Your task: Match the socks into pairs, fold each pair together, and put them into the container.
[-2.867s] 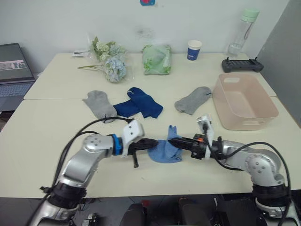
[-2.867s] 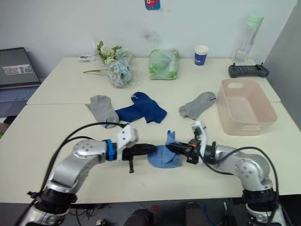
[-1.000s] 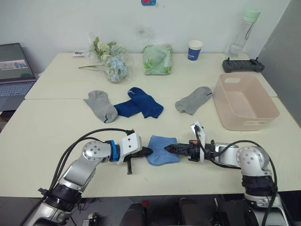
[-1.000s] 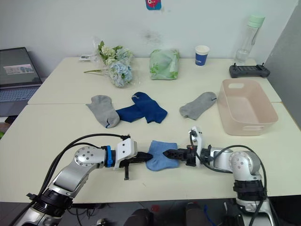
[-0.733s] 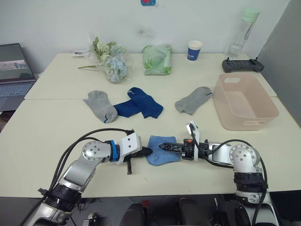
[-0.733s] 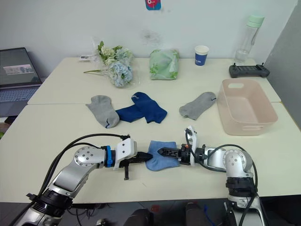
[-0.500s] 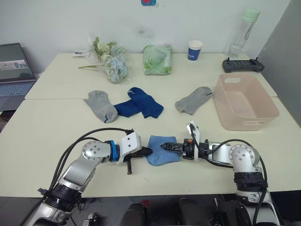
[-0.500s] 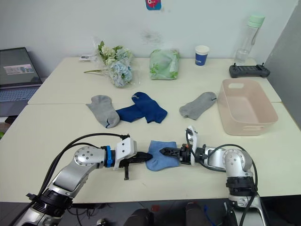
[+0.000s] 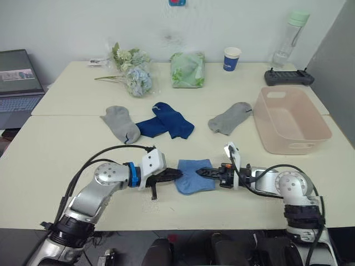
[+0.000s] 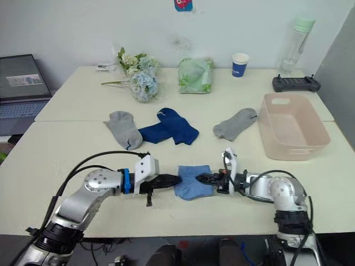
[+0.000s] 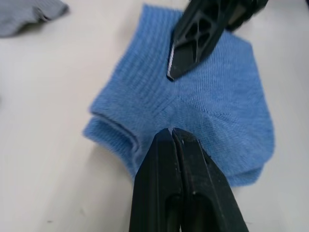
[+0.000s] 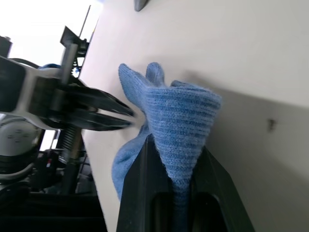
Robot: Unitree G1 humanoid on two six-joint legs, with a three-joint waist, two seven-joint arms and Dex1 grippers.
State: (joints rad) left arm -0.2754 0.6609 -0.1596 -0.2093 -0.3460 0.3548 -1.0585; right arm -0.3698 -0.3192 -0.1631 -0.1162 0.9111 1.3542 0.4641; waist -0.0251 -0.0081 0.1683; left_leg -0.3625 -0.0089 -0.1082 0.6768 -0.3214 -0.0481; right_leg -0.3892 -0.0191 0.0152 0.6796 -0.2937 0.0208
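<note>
The folded light blue pair (image 9: 195,175) is found flat on the near part of the desk (image 9: 66,138), between the two tools. The left tool (image 9: 173,174) is laid at the pair's left edge with its fingers pressed together; in the left wrist view the closed tips rest on the knit without gripping it. The right tool (image 10: 203,178) is clamped on the pair's right edge, and in the right wrist view a ridge of blue fabric is seen pinched up between its fingers (image 12: 140,188).

Farther back on the desk, one grey sock (image 9: 120,123) is noted at the left, with the two navy blue socks (image 9: 166,121) overlapping just beside it. The other grey sock (image 9: 229,117) lies to the right, near the pale pink tub (image 9: 290,118), in which no socks are seen. Along the far edge are recorded a flower bunch (image 9: 131,69), a green wrapped bundle (image 9: 187,68), a blue-and-white paper cup (image 9: 232,58), a clear bottle (image 9: 290,36) and a black controller (image 9: 288,76).
</note>
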